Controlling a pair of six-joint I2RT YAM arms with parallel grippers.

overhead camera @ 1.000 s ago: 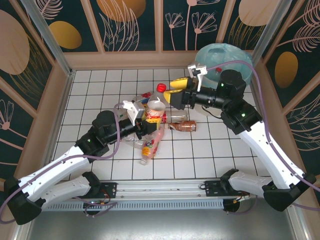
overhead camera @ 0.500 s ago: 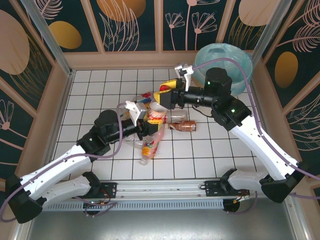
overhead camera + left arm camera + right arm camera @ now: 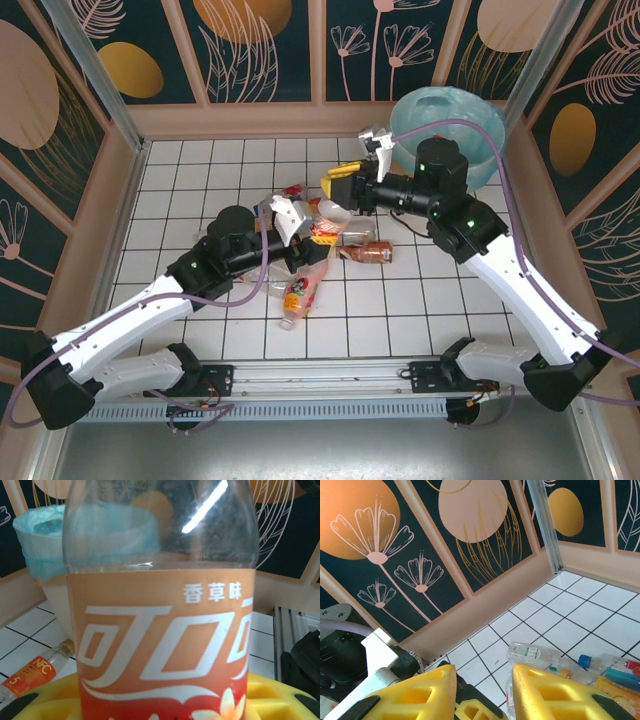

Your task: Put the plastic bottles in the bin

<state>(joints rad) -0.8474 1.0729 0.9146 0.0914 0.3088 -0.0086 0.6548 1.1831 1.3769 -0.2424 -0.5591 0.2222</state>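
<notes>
Littering white-tiled table (image 3: 200,170), bottles (image 3: 300,295); bin (image 3: 480,115) at 1 o'clock; left gripper (image 3: 305,222) grasps orange-label bottle (image 3: 160,630), top cropped; right gripper (image 3: 484,680) narrowly parted, holding it too.

Left end effector (image 3: 308,240) clamped, right (image 3: 484,686) too

left arm (image 3: 120,325), right arm (image 3: 530,300): white shells, black joints | cables (image 3: 470,124): purple | right pincer (image 3: 484,672): yellow fingers (image 3: 555,695) with hollow cells

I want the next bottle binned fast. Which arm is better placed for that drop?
Right, I'd judge. The left gripper is shut on a clear, orange-labelled bottle, and the bin stands ahead in its wrist view. The right gripper has the same bottle between its fingers and is nearer the bin.
</notes>
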